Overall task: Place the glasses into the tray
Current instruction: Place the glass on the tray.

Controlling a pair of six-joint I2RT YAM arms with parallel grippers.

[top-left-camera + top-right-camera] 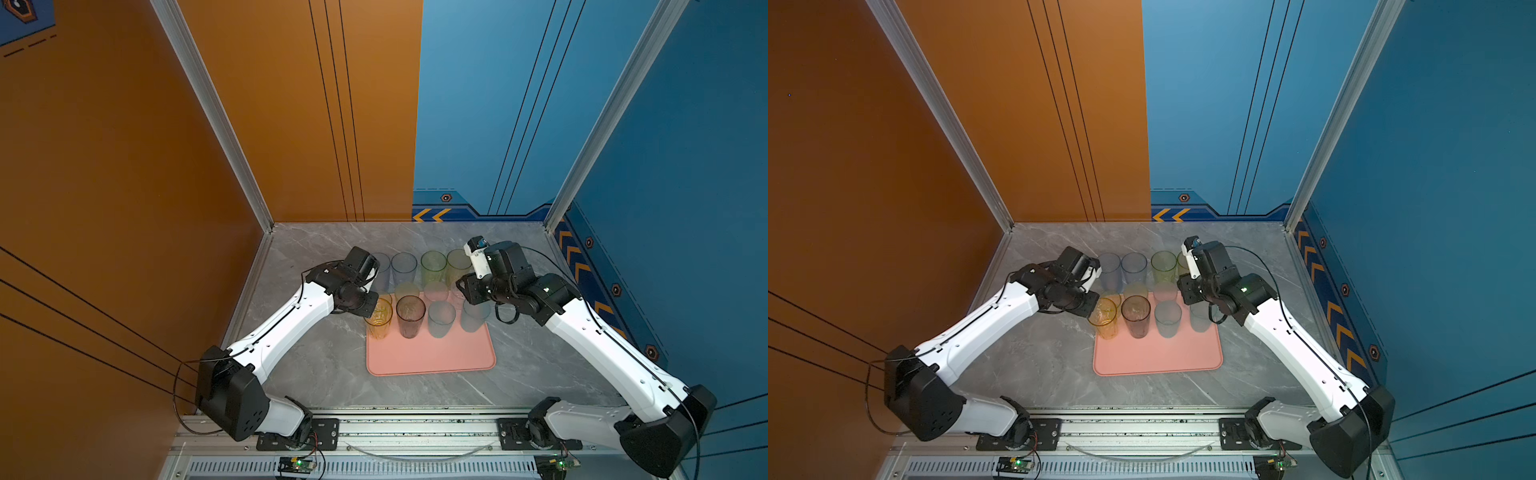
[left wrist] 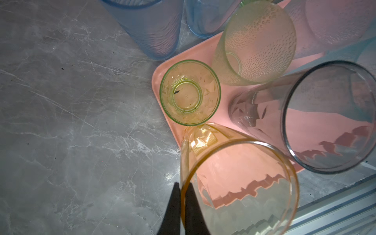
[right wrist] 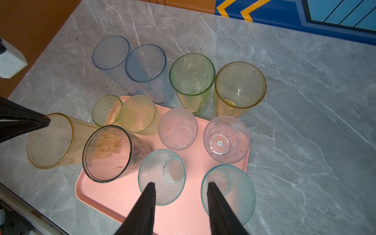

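Yellow tumbler point(image 2: 238, 179), rim in left claw point(image 2: 182, 186)

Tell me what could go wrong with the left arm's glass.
The left gripper pinches the amber tumbler only by its rim; it may slip or tip on release.
Its base is at the edge of the tray and might straddle it.
The small green tumbler and grey tumbler stand close; a swing could knock them.

pink tray point(image 3: 114, 195), gry-marble table point(image 3: 305, 122), amber tumbler point(image 3: 50, 142), smoke-gry tumbler point(image 3: 107, 154), teal dimpled tumblers point(image 3: 160, 177)
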